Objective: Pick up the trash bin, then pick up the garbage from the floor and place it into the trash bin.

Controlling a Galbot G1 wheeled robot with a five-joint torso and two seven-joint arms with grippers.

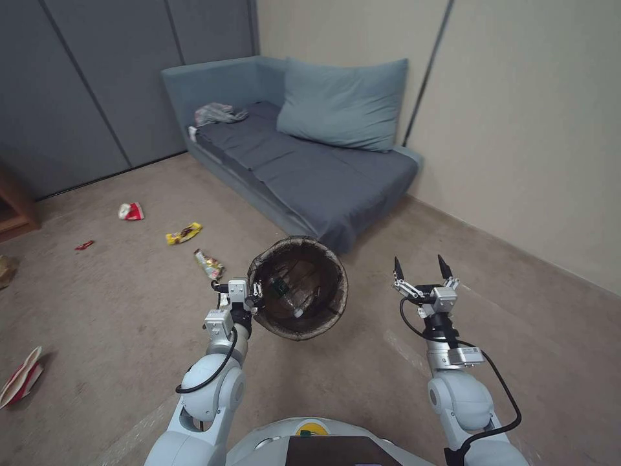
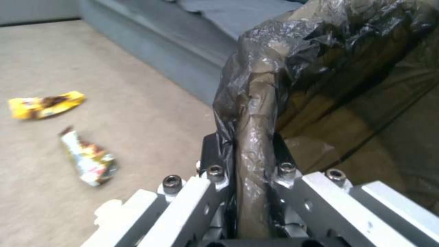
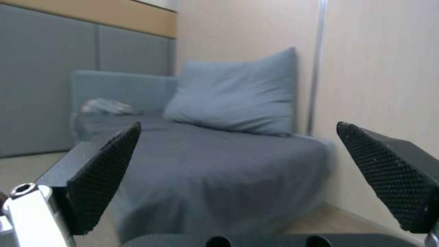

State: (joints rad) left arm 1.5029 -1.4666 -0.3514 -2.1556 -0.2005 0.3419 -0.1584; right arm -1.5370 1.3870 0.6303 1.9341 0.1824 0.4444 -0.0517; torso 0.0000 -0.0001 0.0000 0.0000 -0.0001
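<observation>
The left gripper [image 2: 253, 171] is clamped on the bag-covered rim of the trash bin [image 1: 299, 288], which hangs off the floor [image 1: 97, 304] just in front of the sofa [image 1: 304, 162]; the left wrist view shows that pinch close up. The right gripper [image 1: 422, 266], spread wide and empty, is beside the bin. A yellow wrapper [image 1: 184, 233] and a crumpled wrapper [image 1: 209, 265] lie near the sofa's front. Items inside the bin are hard to make out.

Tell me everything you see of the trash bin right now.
The trash bin is round, lined with a dark brown bag folded over its rim. It hangs off the floor, tipped so its mouth faces the head camera. The left claw is shut on its rim. A clear bottle and other litter lie inside.
</observation>
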